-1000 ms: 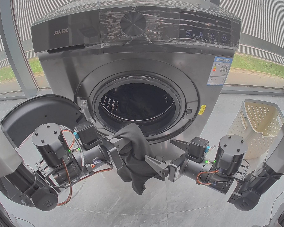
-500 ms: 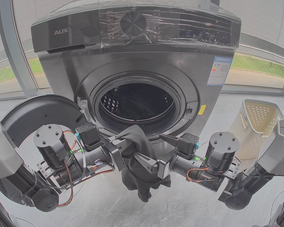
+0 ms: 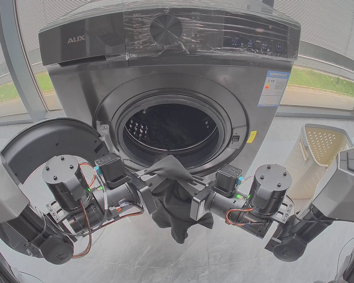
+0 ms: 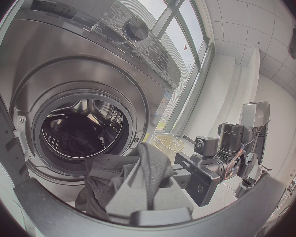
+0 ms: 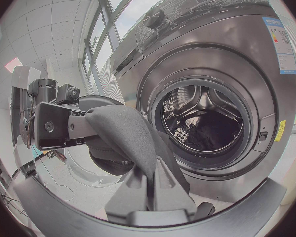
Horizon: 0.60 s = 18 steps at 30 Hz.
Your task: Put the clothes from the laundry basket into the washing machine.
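The round door (image 3: 47, 142) is standing swung wide at the left of the washing machine (image 3: 86, 95), its lower edge disappearing behind the left arm. The left gripper (image 4: 151, 185) is pinching a dark garment (image 3: 177, 217), its fingers closed with a fold of cloth running between them and the fingertips buried under fabric. The garment is hanging in front of the lower rim of the drum opening (image 3: 171, 154), its tail dangling free above the tiled floor (image 3: 232, 256). Whether it is touching the rim is unclear. Inside the drum, more dark clothes (image 3: 173, 128) are lying in shadow, hard to tell apart. The right gripper (image 5: 152, 170) is clamping the same garment from the other side, its fingers nearly together on a ridge of cloth, just beside the left one. Clear film (image 3: 208, 36) is covering the control panel and blurring its markings. A blue-and-white label (image 3: 274, 88) and a yellow sticker (image 3: 251, 136) are carrying print too small to read. The cream laundry basket (image 3: 322, 158) is standing well apart at the right, its lower part hidden by the right arm. Open floor is showing between it and the machine.
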### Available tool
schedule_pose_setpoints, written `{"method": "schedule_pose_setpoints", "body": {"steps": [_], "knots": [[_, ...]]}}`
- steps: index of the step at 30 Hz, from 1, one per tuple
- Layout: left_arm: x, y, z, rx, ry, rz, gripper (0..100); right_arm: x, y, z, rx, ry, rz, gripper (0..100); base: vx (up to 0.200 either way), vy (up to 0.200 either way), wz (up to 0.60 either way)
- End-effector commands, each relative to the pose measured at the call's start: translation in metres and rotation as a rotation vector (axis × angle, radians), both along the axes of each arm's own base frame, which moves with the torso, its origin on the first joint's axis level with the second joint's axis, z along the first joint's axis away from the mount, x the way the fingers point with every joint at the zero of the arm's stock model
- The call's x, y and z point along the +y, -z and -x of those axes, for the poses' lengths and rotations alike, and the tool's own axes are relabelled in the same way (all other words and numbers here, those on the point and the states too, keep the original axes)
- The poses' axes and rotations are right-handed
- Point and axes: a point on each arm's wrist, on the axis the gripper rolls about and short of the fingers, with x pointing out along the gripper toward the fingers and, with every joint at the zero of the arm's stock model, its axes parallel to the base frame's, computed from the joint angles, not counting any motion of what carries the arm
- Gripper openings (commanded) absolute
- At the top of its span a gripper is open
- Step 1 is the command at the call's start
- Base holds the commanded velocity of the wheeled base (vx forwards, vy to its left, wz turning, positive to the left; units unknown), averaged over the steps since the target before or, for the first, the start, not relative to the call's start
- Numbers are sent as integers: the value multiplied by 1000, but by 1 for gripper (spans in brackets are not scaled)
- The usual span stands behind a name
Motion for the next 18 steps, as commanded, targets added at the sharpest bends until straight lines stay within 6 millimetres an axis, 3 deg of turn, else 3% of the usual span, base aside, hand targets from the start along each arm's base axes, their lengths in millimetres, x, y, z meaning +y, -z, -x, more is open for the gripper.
{"method": "schedule_pose_setpoints", "body": {"steps": [1,6,7,18], "knots": [[0,0,-2,3,-13,0,0,0,-1,1,1,-1,-1,0,0,0,0],[1,-2,-2,-2,-25,7,0,1,-1,3,2,-4,-4,0,0,0,0],[0,-3,-3,-7,-27,12,100,0,-1,3,4,2,-2,0,0,0,0],[19,-10,-19,-15,-132,61,100,-20,-12,-6,-3,128,-17,0,0,0,0]]}}
